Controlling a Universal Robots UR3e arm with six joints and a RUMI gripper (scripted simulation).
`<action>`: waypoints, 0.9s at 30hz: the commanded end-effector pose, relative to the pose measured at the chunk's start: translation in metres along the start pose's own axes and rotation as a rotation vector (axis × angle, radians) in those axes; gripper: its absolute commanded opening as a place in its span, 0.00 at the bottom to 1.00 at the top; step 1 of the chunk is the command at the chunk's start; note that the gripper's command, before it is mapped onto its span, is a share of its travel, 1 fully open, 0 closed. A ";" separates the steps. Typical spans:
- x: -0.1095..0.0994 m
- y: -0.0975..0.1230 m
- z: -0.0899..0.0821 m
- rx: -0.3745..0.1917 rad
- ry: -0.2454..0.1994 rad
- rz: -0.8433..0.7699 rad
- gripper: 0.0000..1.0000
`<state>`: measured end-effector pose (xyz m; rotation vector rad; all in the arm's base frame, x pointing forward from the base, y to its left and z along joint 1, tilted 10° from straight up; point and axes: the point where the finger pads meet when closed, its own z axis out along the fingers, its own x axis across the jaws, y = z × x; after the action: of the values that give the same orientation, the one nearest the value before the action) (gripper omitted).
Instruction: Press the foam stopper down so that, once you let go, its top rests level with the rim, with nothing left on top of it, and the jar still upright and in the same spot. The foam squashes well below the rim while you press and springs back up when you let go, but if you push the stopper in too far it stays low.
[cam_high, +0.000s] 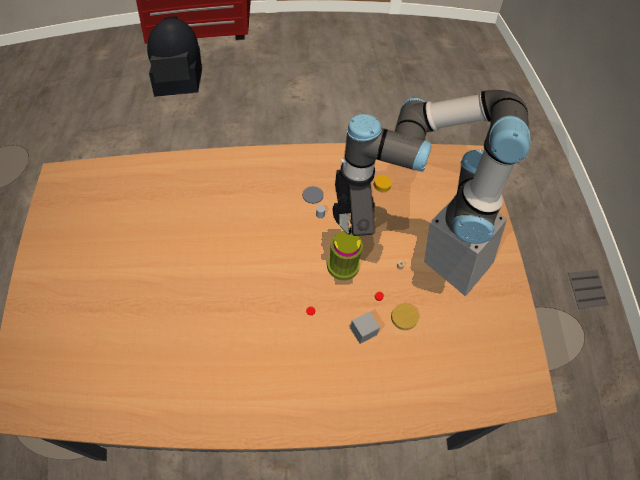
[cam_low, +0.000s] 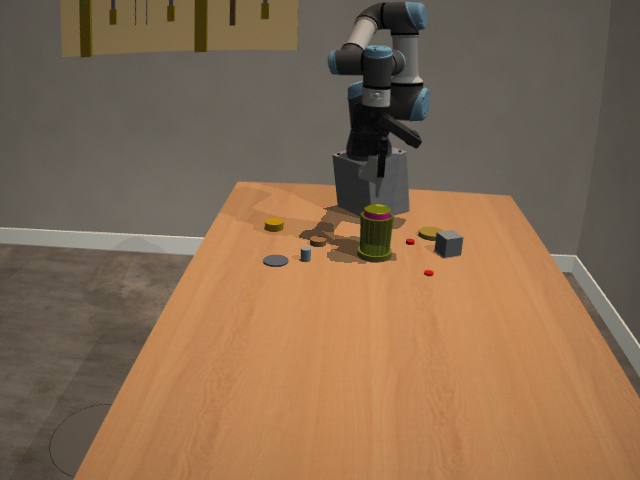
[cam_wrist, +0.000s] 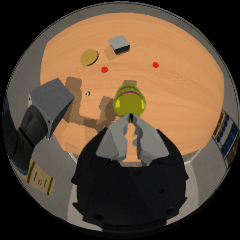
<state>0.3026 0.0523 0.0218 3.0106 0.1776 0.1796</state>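
An olive ribbed jar (cam_high: 343, 260) stands upright on the table, right of the middle. It also shows in the exterior view (cam_low: 375, 236) and in the wrist view (cam_wrist: 129, 101). A yellow foam stopper (cam_low: 377, 209) with a magenta band sticks up above the rim. Nothing lies on top of it. My gripper (cam_low: 378, 190) is shut and empty, pointing straight down. Its fingertips hang a short way above the stopper, clear of it. In the top view the gripper (cam_high: 347, 225) sits just behind the jar's top.
Around the jar lie a grey cube (cam_high: 364, 326), an olive disc (cam_high: 404, 315), two red dots (cam_high: 378, 296) (cam_high: 310, 311), a small ring (cam_high: 400, 265), a grey disc (cam_high: 312, 194), a small grey cylinder (cam_high: 321, 211) and a yellow disc (cam_high: 382, 182). The robot's grey base block (cam_high: 462, 250) stands to the right.
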 end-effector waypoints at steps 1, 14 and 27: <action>0.001 0.000 -0.001 0.000 0.002 -0.001 0.00; 0.002 -0.001 -0.001 0.001 0.002 0.000 0.00; 0.001 -0.001 0.025 0.002 0.001 -0.001 0.00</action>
<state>0.3010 0.0529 0.0093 3.0161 0.1788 0.1597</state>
